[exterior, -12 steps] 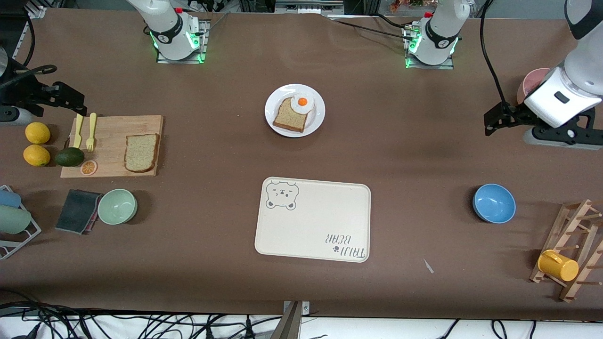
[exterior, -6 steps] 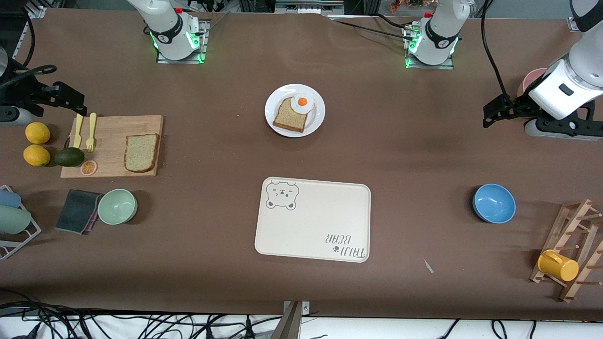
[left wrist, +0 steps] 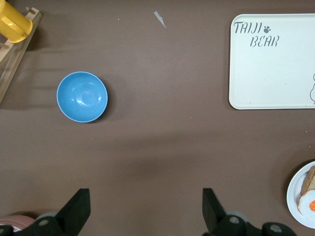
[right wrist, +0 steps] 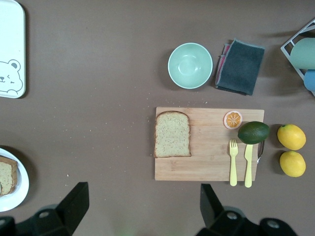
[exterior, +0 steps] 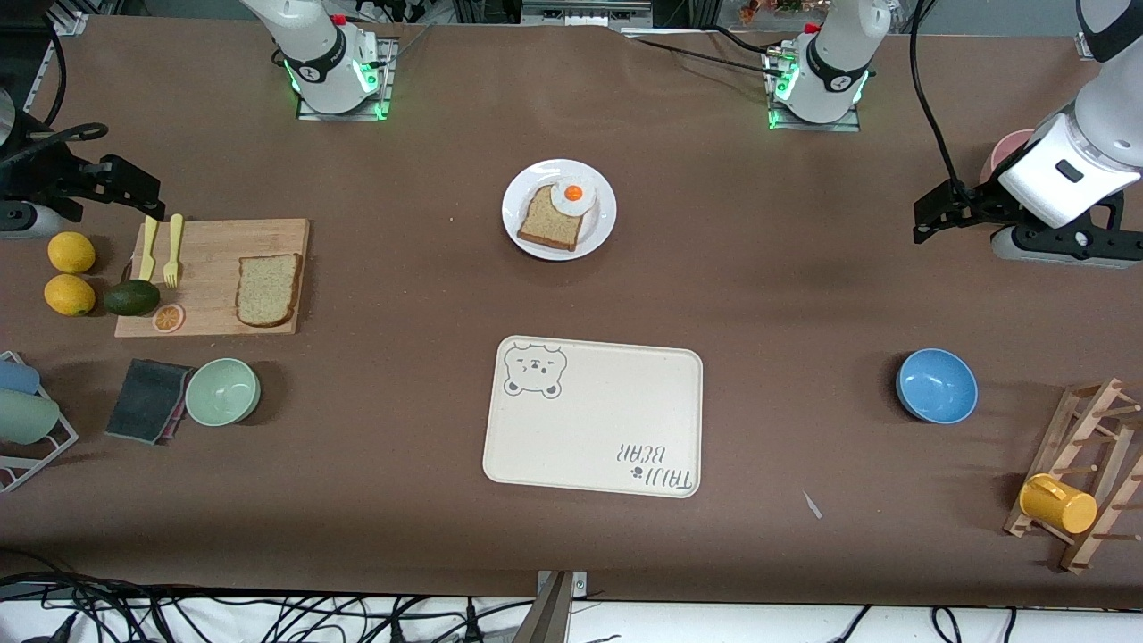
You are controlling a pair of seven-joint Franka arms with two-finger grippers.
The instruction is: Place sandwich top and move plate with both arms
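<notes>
The sandwich top [exterior: 267,289] lies on the wooden board [exterior: 214,250] at the right arm's end of the bench. The plate [exterior: 604,223] stands between the bases. The left end effector [left wrist: 142,209] and the right end effector [right wrist: 142,206] are both spread, holding nothing.

"TAIJI BEAR" — printed on the cream tray [exterior: 589,420]

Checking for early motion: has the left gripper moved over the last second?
Yes. In the front view the left gripper has drifted slightly up the picture, toward the arms' bases, judged against the pink cup beside it. Its fingers are open.
</notes>
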